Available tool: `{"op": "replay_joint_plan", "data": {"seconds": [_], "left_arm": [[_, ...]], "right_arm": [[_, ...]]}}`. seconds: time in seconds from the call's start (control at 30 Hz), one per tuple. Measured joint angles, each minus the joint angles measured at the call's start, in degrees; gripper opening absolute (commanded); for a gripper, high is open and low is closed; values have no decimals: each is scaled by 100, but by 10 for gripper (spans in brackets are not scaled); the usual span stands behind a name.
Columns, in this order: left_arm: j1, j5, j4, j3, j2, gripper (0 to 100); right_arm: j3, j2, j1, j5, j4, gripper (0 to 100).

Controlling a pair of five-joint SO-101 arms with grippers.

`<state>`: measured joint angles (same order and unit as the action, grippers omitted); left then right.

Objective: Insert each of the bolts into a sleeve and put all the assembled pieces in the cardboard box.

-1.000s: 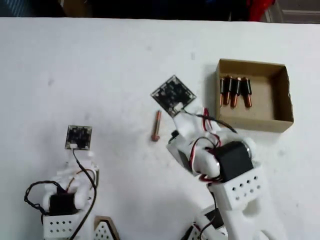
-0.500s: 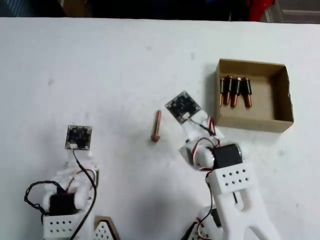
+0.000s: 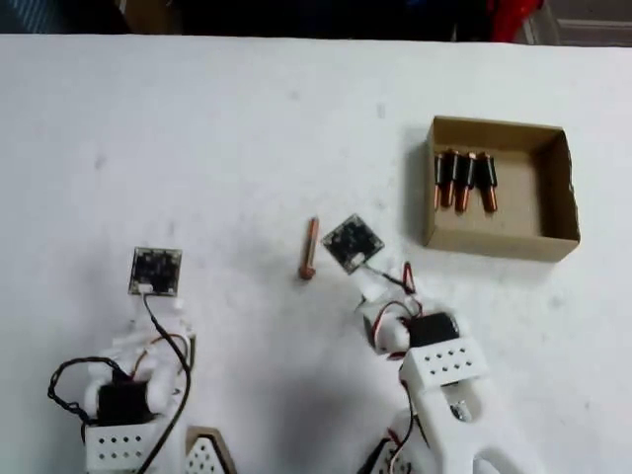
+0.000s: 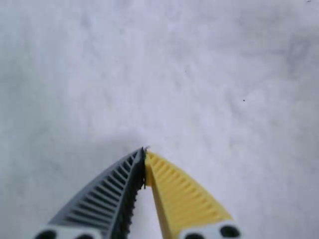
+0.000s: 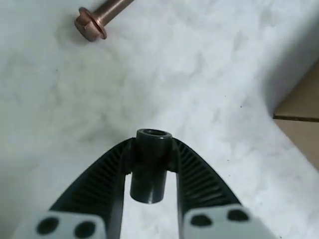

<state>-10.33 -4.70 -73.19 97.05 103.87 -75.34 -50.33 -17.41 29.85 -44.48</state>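
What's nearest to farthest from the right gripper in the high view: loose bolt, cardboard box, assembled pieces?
1. Loose bolt, just left of the right gripper, which holds a sleeve.
2. Cardboard box, off to the right.
3. Assembled pieces, inside the box past its near wall.

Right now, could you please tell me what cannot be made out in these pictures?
Bolt, right wrist view: its shank's far end is cut off by the picture's edge.
Cardboard box, right wrist view: cut off by the edge, so its inside is hidden.
Assembled pieces, high view: too small to show fine detail.
Sleeve, right wrist view: its bore is too dark to see into; the right gripper covers its sides.
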Motion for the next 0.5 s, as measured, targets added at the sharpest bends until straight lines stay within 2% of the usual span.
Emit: {"op": "replay_joint_plan", "data": {"seconds": [0.13, 0.33, 0.5], "left_arm": [[0, 0, 0, 0, 0, 23], [0, 0, 0, 0, 0, 23], [0, 0, 0, 0, 0, 23]], "right_arm": [[-193, 0, 0, 237, 35, 22], [-264, -9, 0, 281, 35, 127], [-308, -9, 26, 308, 44, 122]]}}
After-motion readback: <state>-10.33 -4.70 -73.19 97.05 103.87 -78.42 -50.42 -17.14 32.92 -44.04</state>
